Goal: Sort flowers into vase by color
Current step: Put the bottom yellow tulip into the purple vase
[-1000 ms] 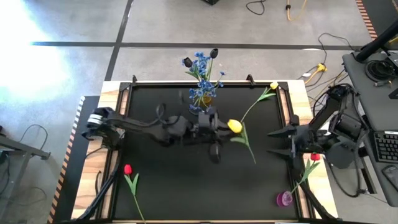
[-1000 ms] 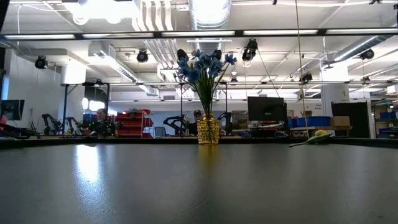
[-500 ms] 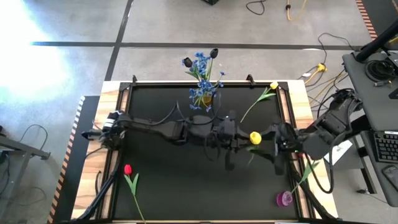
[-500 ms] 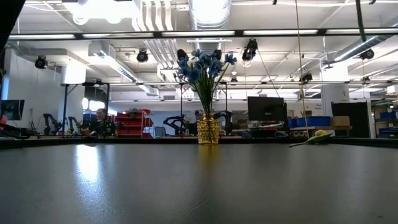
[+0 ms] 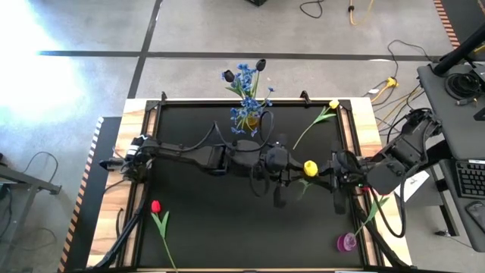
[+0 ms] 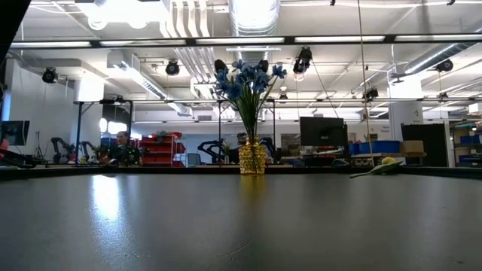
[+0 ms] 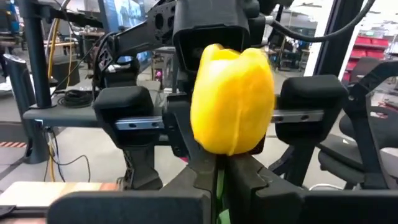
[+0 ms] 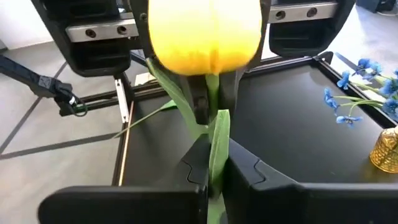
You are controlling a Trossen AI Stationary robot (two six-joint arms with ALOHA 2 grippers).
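Observation:
A yellow tulip (image 5: 311, 167) hangs above the middle of the black table (image 5: 197, 227), between my two grippers. My left gripper (image 5: 292, 171) reaches in from the table's left and is shut on the tulip's stem. From the right, my right gripper (image 5: 327, 176) meets it, shut on the same stem. The gold vase (image 5: 248, 119) stands at the far edge and holds blue sprigs (image 6: 248, 79) and near-black tulips (image 5: 260, 64). On the table lie a red tulip (image 5: 156, 206) near left, another yellow tulip (image 5: 333, 105) far right, and a small purple cup (image 5: 347, 242) near right. My left gripper pinches the tulip's green stem (image 7: 219, 182) between its two fingers, just under the yellow head (image 7: 233, 99). Its fingers come about level from the table's left. The tulip is lifted clear of the table. My right gripper pinches the stem together with a leaf (image 8: 216, 146) between its two fingers, a little below where the left fingers (image 8: 199, 102) hold it. Its fingers come about level from the table's right. The yellow head (image 8: 205, 31) stands above the hold.
The table has wooden side rails (image 5: 362, 121). Cables (image 5: 390, 80) and a desk with gear (image 5: 455, 83) stand off the right side. Beyond the far edge a person (image 6: 120, 147) sits in the room.
My left gripper has carried the yellow tulip toward the table's right edge. My right gripper has come in from the right edge toward the tulip and has shut on its stem.

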